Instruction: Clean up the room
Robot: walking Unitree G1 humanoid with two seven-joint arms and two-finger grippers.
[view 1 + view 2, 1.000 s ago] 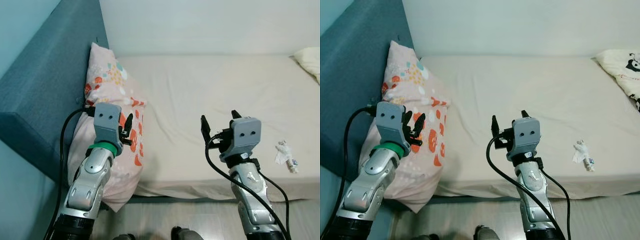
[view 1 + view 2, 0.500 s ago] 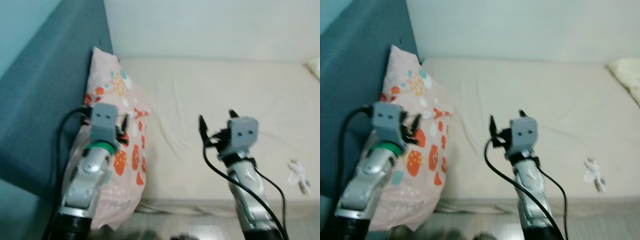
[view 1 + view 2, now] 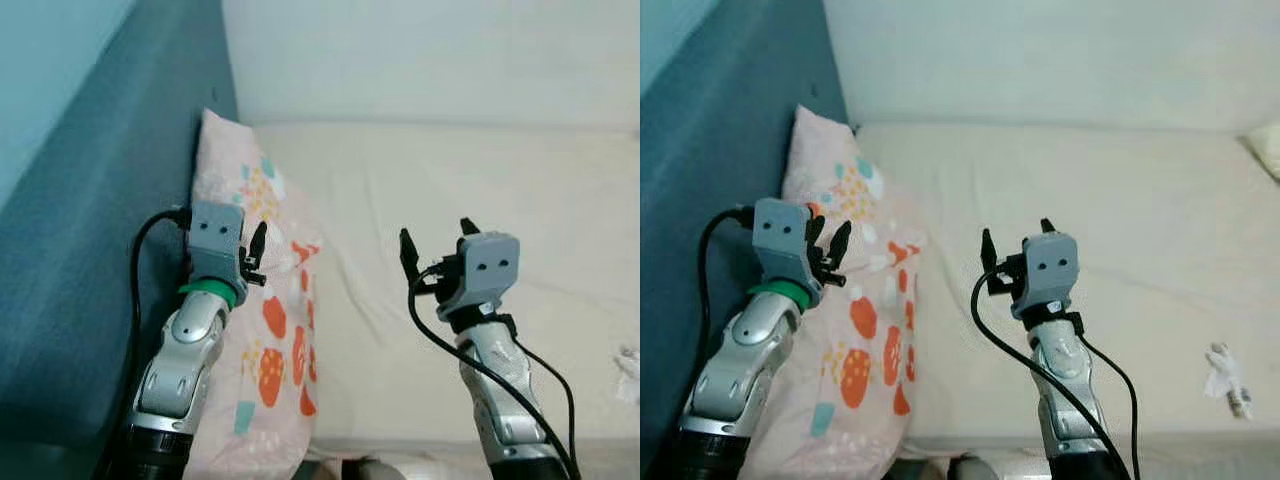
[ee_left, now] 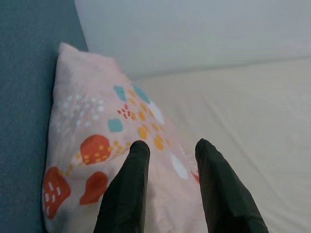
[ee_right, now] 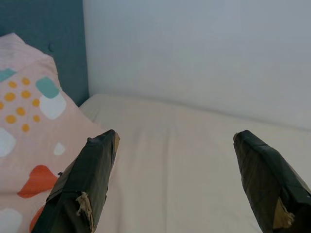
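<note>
Left gripper (image 3: 252,258) fingers (image 4: 127,189) slightly parted, empty, hovering just above the patterned pillow (image 3: 268,340), whose long axis runs along the blue headboard (image 3: 90,260); right gripper (image 3: 436,247) spread wide, empty, over the bed (image 3: 480,190), farther off

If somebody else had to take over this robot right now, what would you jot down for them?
Left gripper: open, holding nothing, raised over the pink patterned pillow that leans on the blue headboard.
Right gripper: open wide, holding nothing, raised above the cream mattress.
Crumpled white litter lies near the mattress's front edge, off to the robot's right.
Done: nothing picked up yet.
Left: collect the litter, probably tidy the pillow.
</note>
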